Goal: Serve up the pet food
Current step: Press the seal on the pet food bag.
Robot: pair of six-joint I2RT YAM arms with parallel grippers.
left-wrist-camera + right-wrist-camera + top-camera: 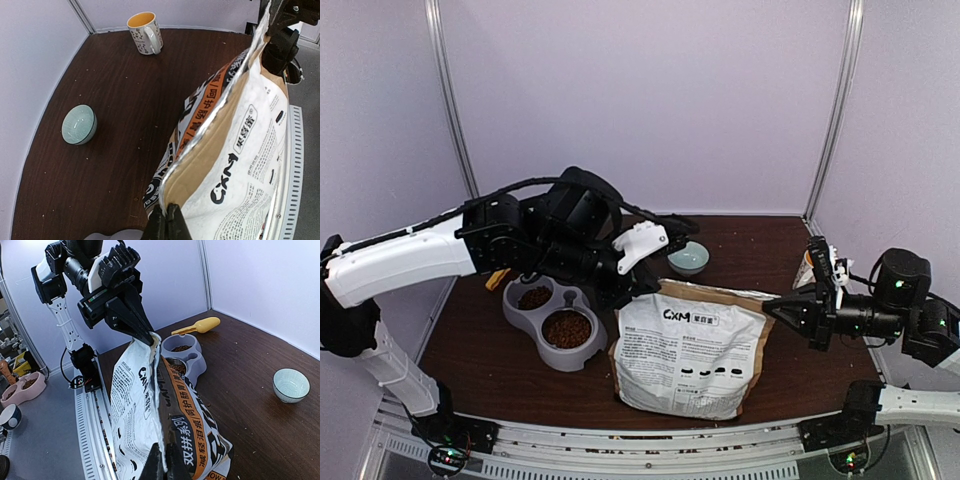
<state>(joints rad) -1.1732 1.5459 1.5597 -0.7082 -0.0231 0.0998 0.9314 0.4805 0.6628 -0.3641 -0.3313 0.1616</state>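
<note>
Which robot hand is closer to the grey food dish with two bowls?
Left. The left gripper pinches one top corner of the bag, right beside the grey dish. The right gripper pinches the other corner, on the bag's far side from the dish.

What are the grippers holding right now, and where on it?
Both hold the bag: the left gripper pinches one end of its top edge, the right gripper the opposite end.

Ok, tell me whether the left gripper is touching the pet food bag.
Touching. The right wrist view shows the left gripper shut on the top corner of the pet food bag, with no gap visible.
</note>
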